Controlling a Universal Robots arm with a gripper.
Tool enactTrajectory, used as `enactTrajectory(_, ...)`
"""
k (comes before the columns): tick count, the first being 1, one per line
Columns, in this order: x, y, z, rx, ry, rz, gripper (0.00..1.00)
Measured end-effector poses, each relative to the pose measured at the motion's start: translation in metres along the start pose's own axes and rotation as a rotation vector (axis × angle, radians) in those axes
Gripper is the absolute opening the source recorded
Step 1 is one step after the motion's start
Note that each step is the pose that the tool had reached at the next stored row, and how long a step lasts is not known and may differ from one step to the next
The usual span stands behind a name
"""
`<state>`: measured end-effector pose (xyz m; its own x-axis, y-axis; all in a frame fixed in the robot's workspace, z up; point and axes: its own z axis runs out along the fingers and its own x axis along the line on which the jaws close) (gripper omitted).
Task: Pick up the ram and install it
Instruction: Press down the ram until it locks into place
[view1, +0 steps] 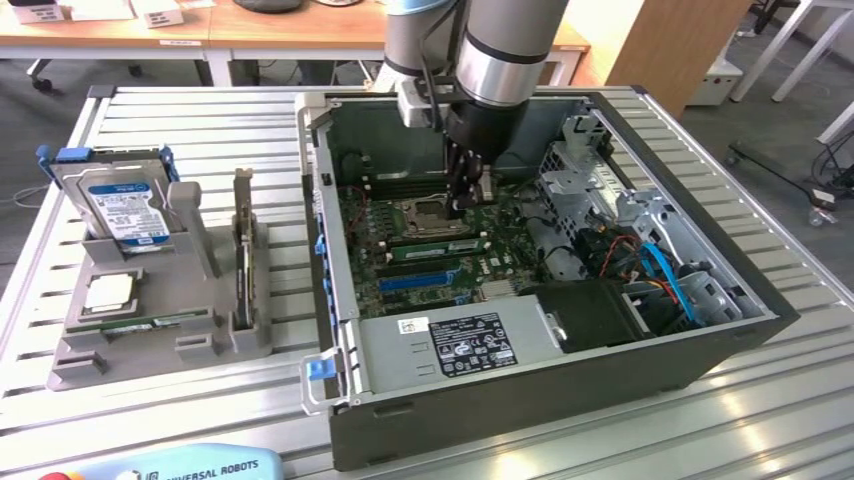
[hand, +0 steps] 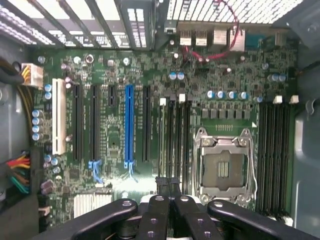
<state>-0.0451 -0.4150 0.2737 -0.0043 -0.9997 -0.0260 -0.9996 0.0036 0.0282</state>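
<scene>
The gripper (hand: 169, 182) is pinched fully shut with nothing visibly between the jaws, hanging low inside the PC case (view1: 747, 330). At the exterior view's left, the parts tray (view1: 80, 365) sits by the table's edge. The ram (view1: 430, 244) looks to be already in a slot beside the CPU socket (view1: 416, 212), just below the fingertips. Its long axis runs along the slots, though it's hard to say whether it's fully seated.

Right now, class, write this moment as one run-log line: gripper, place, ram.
gripper: shut | place: inside computer case, over motherboard | ram: in slot beside processor socket
</scene>
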Motion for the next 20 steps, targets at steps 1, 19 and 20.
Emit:
enactTrajectory(1, 0.0001, -0.0011, 0.0000, 0.0000, 0.0000, 0.000, 0.10)
enactTrajectory(19, 0.0000, -0.0012, 0.0002, 0.0011, -0.0012, 0.041, 0.10)
enactTrajectory(20, 0.0000, -0.0013, 0.0003, 0.0015, -0.0017, 0.059, 0.10)
